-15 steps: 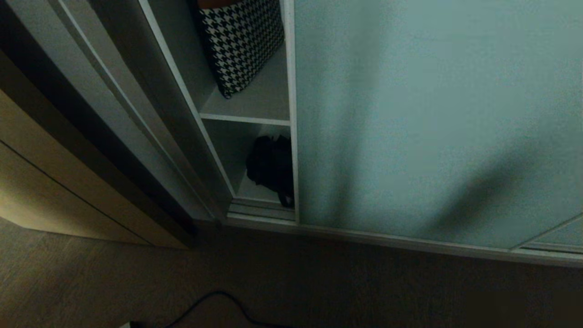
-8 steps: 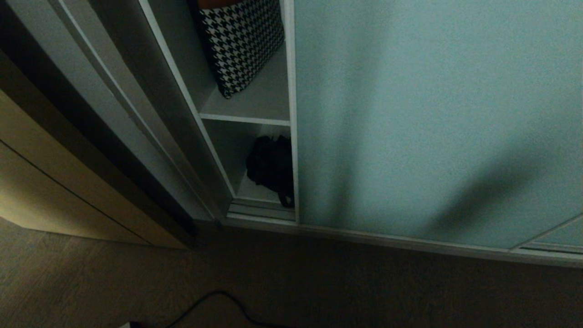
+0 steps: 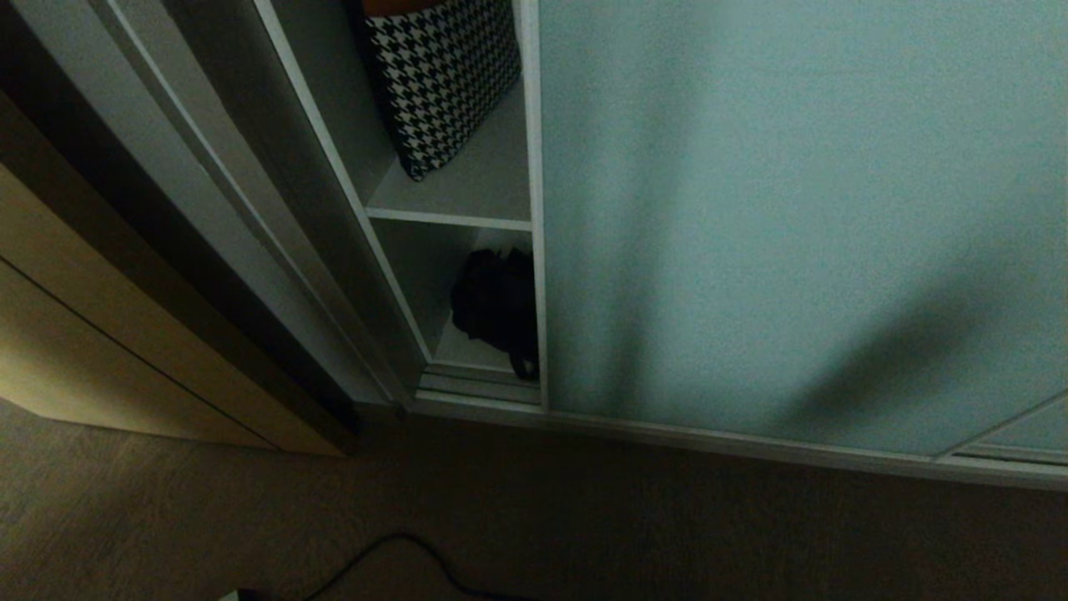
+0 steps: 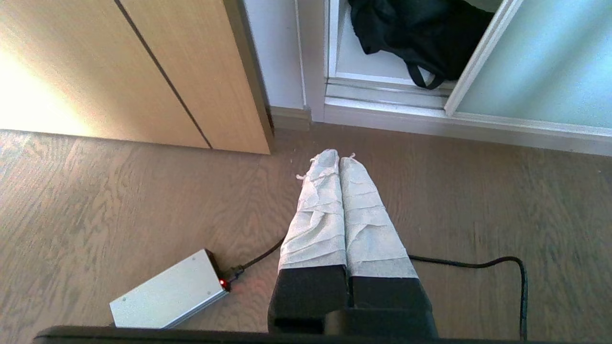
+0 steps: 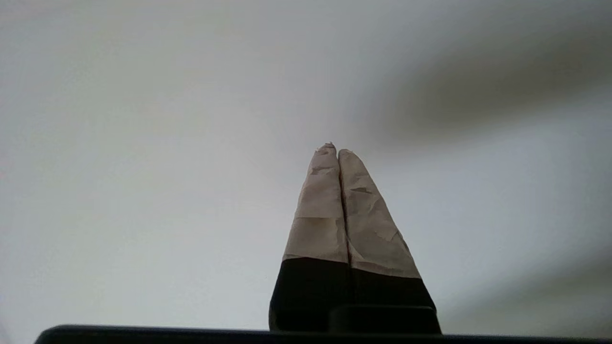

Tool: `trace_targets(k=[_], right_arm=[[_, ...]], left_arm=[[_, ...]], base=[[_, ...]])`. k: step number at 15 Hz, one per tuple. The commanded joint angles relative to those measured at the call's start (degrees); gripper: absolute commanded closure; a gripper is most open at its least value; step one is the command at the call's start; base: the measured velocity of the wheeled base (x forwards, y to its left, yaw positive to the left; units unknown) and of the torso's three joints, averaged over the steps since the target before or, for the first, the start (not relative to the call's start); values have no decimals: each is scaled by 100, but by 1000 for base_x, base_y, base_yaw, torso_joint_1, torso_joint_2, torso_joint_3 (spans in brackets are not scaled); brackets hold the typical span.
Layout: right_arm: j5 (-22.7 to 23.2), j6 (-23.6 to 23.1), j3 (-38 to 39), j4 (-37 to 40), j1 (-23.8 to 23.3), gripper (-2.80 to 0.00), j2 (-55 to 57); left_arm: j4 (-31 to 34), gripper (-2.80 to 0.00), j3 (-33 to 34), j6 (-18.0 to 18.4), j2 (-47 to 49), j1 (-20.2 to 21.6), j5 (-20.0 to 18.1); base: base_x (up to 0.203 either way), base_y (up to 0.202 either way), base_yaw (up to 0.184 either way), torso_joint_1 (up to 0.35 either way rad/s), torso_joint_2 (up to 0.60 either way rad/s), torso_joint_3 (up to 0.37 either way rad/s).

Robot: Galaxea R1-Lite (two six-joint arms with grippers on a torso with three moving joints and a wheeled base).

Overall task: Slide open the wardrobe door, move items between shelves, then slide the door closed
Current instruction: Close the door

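Right hand (image 5: 338, 152) pressed shut, empty, pointed at sliding wardrobe door (image 3: 793, 217), which shows only a narrow gap. Left hand (image 4: 339, 157) shut, empty, above floor. Black bag (image 3: 494, 305) on bottom shelf (image 3: 467, 349). Step: opening; next, push door edge sideways.

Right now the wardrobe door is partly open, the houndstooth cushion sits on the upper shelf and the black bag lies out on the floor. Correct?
Not quite. The black bag lies inside the wardrobe, below the shelf holding the houndstooth cushion, as the head view shows. The sliding door is partly open.
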Motion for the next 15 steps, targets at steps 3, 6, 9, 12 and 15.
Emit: trace_targets(k=[3, 6, 9, 12, 15], right_arm=[[-139, 307, 0, -17, -2, 0, -2], [-139, 298, 0, -17, -2, 0, -2], [171, -273, 0, -9, -2, 0, 1], [371, -1325, 1, -9, -2, 0, -2], [1094, -4461, 0, 65, -2, 0, -2]], left_arm=[[-5, 0, 2, -2, 9, 2, 0], [-5, 0, 2, -2, 9, 2, 0], [-5, 0, 2, -2, 9, 2, 0], [-5, 0, 2, -2, 9, 2, 0], [-5, 0, 2, -2, 9, 2, 0]], base=[[0, 0, 0, 0, 0, 0], [0, 0, 0, 0, 0, 0], [0, 0, 0, 0, 0, 0], [0, 0, 0, 0, 0, 0], [0, 0, 0, 0, 0, 0]])
